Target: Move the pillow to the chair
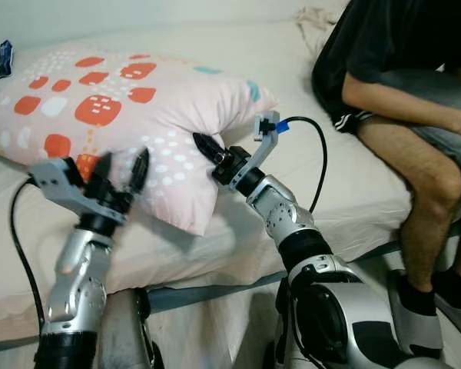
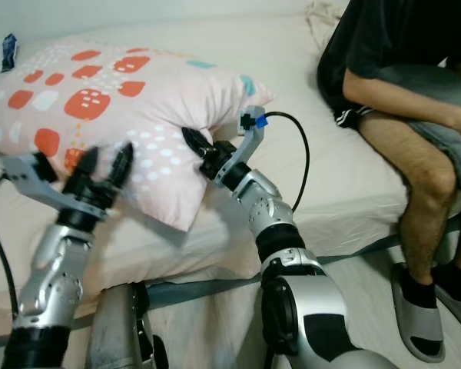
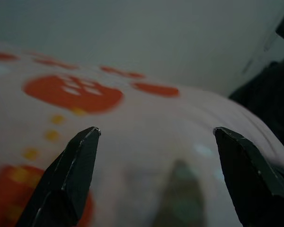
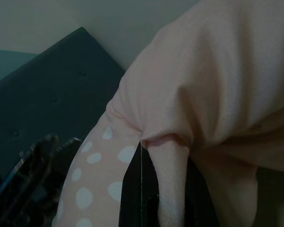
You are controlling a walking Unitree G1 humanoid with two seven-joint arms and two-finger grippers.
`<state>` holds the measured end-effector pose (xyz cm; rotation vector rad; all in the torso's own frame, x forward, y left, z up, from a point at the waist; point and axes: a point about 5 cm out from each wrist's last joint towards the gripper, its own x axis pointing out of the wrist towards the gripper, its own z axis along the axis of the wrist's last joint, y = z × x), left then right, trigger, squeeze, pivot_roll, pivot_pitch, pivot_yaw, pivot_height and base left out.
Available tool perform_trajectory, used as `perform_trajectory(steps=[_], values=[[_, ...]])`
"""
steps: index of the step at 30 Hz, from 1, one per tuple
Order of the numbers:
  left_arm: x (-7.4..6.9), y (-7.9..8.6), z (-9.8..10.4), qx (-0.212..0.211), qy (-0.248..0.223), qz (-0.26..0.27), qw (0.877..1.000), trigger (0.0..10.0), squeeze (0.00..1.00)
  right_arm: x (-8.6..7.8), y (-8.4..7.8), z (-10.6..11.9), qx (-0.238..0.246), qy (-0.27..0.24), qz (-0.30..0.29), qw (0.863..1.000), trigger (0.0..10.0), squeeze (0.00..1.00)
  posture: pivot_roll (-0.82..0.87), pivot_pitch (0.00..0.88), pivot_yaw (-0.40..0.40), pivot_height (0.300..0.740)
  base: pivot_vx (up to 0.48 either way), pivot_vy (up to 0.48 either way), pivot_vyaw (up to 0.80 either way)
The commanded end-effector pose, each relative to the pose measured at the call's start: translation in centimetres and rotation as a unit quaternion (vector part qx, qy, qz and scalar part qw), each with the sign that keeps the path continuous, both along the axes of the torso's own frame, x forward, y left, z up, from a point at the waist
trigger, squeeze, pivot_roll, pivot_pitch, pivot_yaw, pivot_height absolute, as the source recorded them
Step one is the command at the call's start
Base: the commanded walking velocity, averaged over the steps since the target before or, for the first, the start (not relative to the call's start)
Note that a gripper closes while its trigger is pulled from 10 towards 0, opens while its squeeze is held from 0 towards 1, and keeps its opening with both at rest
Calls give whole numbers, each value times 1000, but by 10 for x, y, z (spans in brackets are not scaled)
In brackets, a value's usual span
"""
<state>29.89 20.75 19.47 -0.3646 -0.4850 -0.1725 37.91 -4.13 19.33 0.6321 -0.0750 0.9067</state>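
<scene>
Pillow fabric is pinched in right tool, apparently thinly. Left tool is held open just before it; a deeper bite is advised pre-lift.

Bed with cream sheet, carrying a pillow and a seated person

The wide cream-sheeted bed held a pale pink fabric pillow with red-orange patches and white dots on its left part, while a person in dark clothes sat at its right edge.
</scene>
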Motion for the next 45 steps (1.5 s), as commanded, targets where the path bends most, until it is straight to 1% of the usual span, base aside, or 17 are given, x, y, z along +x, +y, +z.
perform_trajectory(steps=[1, 2, 3, 4, 5, 7, 13, 20, 23, 27, 30, 31, 42, 45], values=[[-1, 11, -6, 7, 12, 26, 1000, 10000, 0, -2, 1, 1, 4, -11, 9, 1000, 0, 0, -9, 105, -31, 381, 0, 0, 0], [-1, 11, -6, 7, 12, 26, 1000, 10000, 0, -2, 1, 1, 4, -11, 9, 1000, 0, 0, -9, 105, -31, 381, 0, 0, 0], [0, 16, -6, 6, 12, 38, 999, 10000, 0, -3, 0, -1, 3, -9, 9, 1000, 0, 0, -9, 98, -34, 386, 0, 0, 0], [0, 16, -6, 6, 12, 38, 999, 10000, 0, -3, 0, -1, 3, -9, 9, 1000, 0, 0, -9, 98, -34, 386, 0, 0, 0], [1, 22, -7, 8, 16, 53, 998, 10000, 0, -3, -1, -3, 0, -7, 8, 1000, 0, 0, -11, 92, -37, 391, 0, 0, 0], [1, 29, -11, 10, 23, 71, 997, 10000, 0, -4, -2, -6, -4, -4, 6, 1000, 0, 0, -13, 89, -35, 400, 0, 0, 0], [2, 31, -14, 8, 26, 77, 997, 10000, 0, -3, -5, -7, -8, -1, 1, 1000, 0, 0, -13, 80, -33, 414, 0, 0, 0], [9, 26, -23, 11, 62, 77, 995, 10000, 0, -2, -7, -9, -16, 2, -10, 1000, 0, 0, -13, 79, -34, 447, 0, 0, 0], [10, 25, -24, 11, 67, 76, 995, 10000, 0, -2, -8, -9, -16, 2, -11, 1000, 0, 0, -14, 80, -33, 452, 0, 0, 0], [13, 18, -33, 15, 87, 66, 994, 10000, 0, -2, -7, -15, -34, 19, -22, 999, 0, 0, -15, 78, -30, 466, 0, 0, 0], [15, 16, -34, 16, 90, 62, 994, 10000, 0, -1, -7, -17, -41, 26, -28, 998, 0, 0, -18, 77, -30, 466, 0, 0, 0], [15, 15, -34, 16, 91, 60, 994, 10000, 0, -1, -8, -16, -30, 20, -32, 999, 0, 0, -17, 76, -30, 466, 0, 0, 0], [17, 5, -37, 18, 91, 46, 995, 10000, 0, -1, -12, -18, -36, 19, -37, 998, 0, 0, -19, 72, -36, 521, 0, 0, 0], [17, 5, -38, 18, 91, 44, 995, 10000, 0, -1, -11, -18, -37, 19, -37, 998, 0, 0, -19, 72, -36, 526, 0, 0, 0]])
